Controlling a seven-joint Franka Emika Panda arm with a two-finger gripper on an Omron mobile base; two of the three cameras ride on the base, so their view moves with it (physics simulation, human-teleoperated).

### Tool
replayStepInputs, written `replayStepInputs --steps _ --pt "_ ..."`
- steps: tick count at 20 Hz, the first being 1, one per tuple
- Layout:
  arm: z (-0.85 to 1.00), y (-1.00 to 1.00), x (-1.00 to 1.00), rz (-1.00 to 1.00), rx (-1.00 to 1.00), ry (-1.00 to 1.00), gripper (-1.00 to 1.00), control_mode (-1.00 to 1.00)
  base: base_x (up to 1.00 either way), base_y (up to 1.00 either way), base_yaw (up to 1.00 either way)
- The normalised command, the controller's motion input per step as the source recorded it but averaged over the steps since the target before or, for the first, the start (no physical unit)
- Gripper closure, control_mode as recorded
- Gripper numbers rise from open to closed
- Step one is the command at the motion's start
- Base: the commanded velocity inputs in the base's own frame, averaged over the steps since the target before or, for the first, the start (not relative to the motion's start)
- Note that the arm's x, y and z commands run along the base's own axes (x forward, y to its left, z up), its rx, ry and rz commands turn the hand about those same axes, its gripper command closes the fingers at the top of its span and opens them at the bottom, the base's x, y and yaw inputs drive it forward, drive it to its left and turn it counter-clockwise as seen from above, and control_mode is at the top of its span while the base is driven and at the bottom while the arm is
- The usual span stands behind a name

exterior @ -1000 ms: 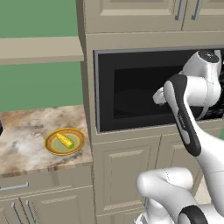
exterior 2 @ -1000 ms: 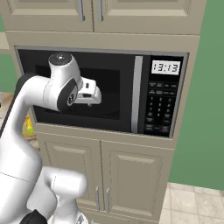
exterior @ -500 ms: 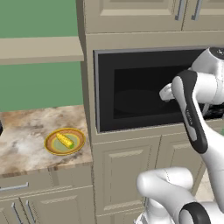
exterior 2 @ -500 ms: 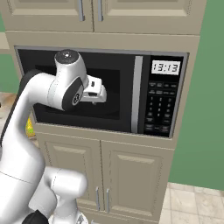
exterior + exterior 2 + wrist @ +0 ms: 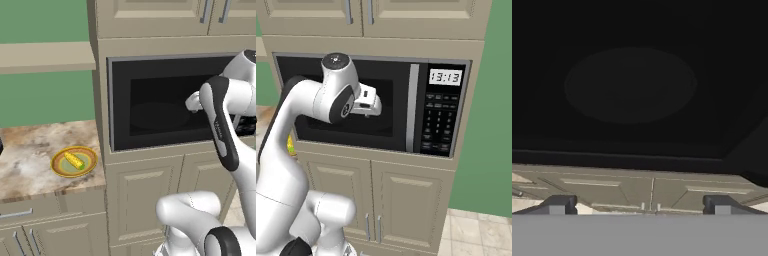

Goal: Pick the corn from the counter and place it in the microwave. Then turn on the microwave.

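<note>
While the white arm [image 5: 311, 105] reaches up in front of the microwave [image 5: 165, 100], its gripper [image 5: 640, 206] stands spread wide with nothing between the two dark fingertips [image 5: 559, 204]. From the hand view the fingertips sit far apart at the bottom, and beyond them lies the dark inside of the microwave with the round turntable plate [image 5: 631, 84] faintly visible on its floor. Below the dark door window run the beige cabinet doors [image 5: 652, 190].

The corn [image 5: 74, 160] is well away from the gripper, off to the left. It lies on a round green plate [image 5: 59, 167] with a yellow rim, and the plate rests on the marbled bench [image 5: 30, 150] near its front edge, just left of the microwave cabinet. The cob lies at a slant across the plate.

Seen from the right side, the arm's hand [image 5: 367, 101] hangs in front of the microwave's dark door window, left of the long silver handle [image 5: 412, 107]. To the right of the handle is the button panel [image 5: 438, 125] with a lit clock display [image 5: 445, 77] above it. Beige cabinet doors [image 5: 376, 200] sit beneath the microwave and more above it. A plain tan wall shelf [image 5: 45, 55] runs along the green wall over the bench on the left.
</note>
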Motion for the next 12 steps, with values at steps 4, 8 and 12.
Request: replayStepInputs --steps 4,8,12 --pt "0.0 -0.17 0.02 -0.04 0.0 -0.13 -1.0 -1.0 0.0 0.0 0.0" --pt "0.0 -0.19 0.0 -0.03 0.0 -0.15 -1.0 -1.0 0.0 0.0 0.0" --pt "0.0 -0.24 0.0 -0.02 0.0 -0.13 -1.0 -1.0 0.0 0.0 0.0"
